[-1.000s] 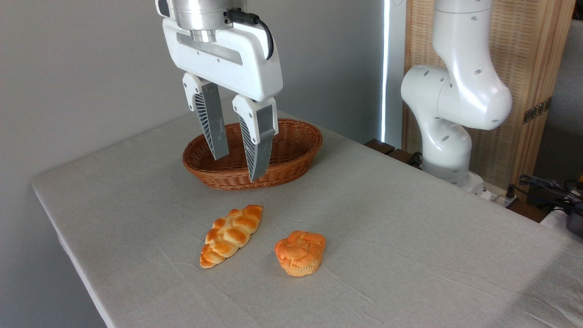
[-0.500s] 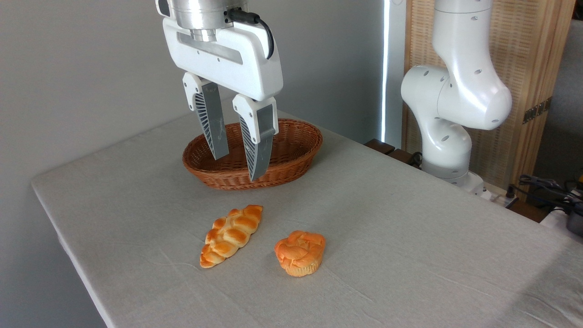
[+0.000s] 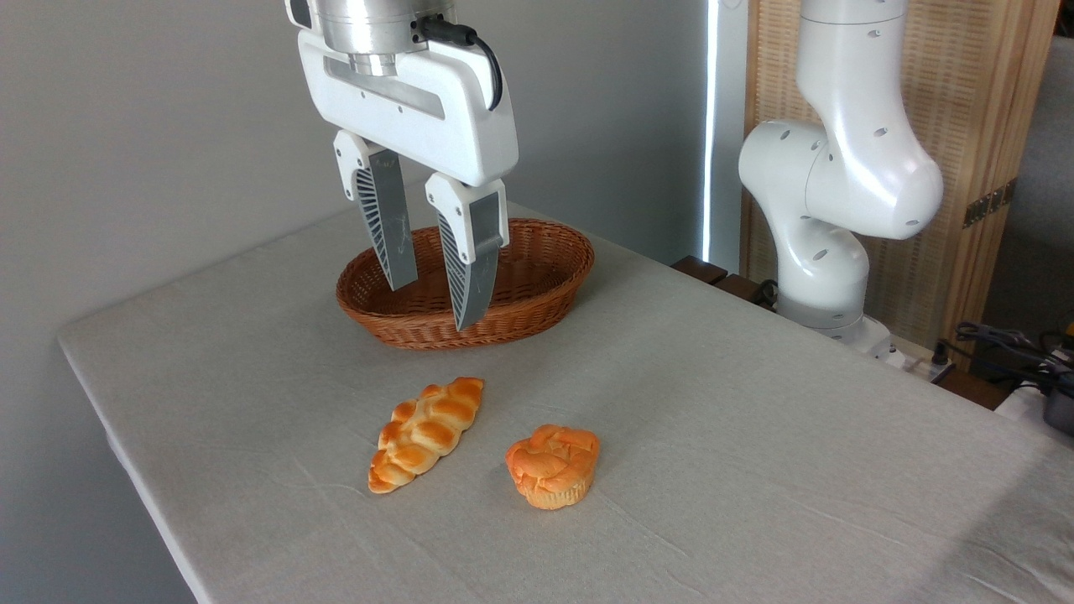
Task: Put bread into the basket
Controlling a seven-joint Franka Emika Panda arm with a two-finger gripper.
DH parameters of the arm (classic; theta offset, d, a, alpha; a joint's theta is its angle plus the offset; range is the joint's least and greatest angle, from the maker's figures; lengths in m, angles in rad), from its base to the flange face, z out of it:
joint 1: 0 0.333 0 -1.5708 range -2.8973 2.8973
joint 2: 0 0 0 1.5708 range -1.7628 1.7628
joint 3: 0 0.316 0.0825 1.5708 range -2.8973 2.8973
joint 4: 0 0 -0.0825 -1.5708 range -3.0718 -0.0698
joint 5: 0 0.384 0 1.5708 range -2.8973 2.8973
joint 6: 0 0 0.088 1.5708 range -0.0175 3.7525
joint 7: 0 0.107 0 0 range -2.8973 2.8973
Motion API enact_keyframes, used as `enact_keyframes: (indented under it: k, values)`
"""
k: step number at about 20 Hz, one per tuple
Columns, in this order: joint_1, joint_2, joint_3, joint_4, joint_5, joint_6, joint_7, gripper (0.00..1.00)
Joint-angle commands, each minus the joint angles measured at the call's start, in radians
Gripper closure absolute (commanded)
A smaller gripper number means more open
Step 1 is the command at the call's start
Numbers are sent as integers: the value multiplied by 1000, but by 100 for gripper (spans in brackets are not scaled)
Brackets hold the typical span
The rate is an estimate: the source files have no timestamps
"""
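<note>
The bread (image 3: 427,434), a long braided golden-orange loaf, lies flat on the grey tablecloth near the front, running diagonally. Behind it stands the oval reddish-brown wicker basket (image 3: 537,289), holding nothing that I can see. My gripper (image 3: 435,308) hangs in the air in front of the basket's left half, fingers pointing down, well above and behind the loaf. Its two fingers (image 3: 386,222) stand apart with nothing between them, so it is open.
A short round muffin-shaped orange bun (image 3: 553,466) sits just right of the loaf. The arm's white base (image 3: 826,218) rises at the table's right rear edge. The table's left edge (image 3: 117,436) is well away from the loaf. Cables lie at far right.
The gripper has shifted very slightly left and up; the loaf, bun and basket have not moved.
</note>
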Motion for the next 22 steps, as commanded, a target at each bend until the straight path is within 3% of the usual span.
enact_keyframes:
  k: [1,7,13,15,19,22]
  values:
    - [-5,-3,-3,-1,-19,2,-14,0]
    - [-17,-12,-26,-51,-39,29,-54,0]
    - [-42,-141,-46,-347,-88,309,-56,0]
    - [-51,-146,-57,-404,-88,365,-54,0]
    - [-81,-134,-74,-552,-90,583,-54,0]
    - [-111,-108,-75,-596,-87,640,-51,0]
